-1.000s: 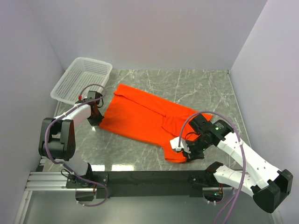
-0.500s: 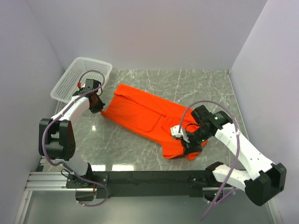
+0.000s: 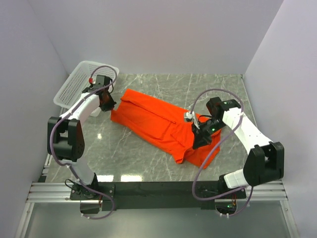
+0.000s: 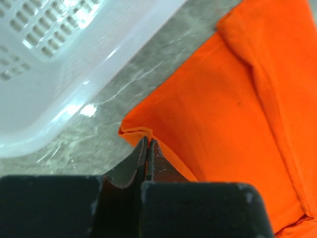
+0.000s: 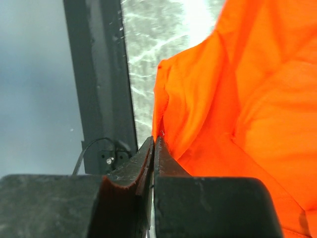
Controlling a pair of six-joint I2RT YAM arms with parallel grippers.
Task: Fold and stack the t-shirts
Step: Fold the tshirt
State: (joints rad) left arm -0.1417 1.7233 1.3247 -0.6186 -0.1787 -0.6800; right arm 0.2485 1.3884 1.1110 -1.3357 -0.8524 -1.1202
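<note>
The bright orange-red t-shirt (image 3: 153,121) lies spread across the marble table, running diagonally from far left to near right. My left gripper (image 3: 111,108) is shut on the t-shirt's left corner, right beside the white basket. The left wrist view shows a fold of the cloth (image 4: 237,99) pinched at the tips of the gripper (image 4: 147,142). My right gripper (image 3: 197,141) is shut on the t-shirt's near right edge and holds it above the table. In the right wrist view the cloth (image 5: 247,99) hangs in folds from the tips of the gripper (image 5: 154,141).
A white mesh basket (image 3: 79,82) stands at the far left corner, close to the left gripper, and fills the upper left of the left wrist view (image 4: 59,59). A black rail (image 3: 158,188) runs along the table's near edge. Grey walls enclose three sides.
Both grippers have moved away from the near edge, each shut on the t-shirt. The left went toward the basket. The right lifted the near right edge up and back.
</note>
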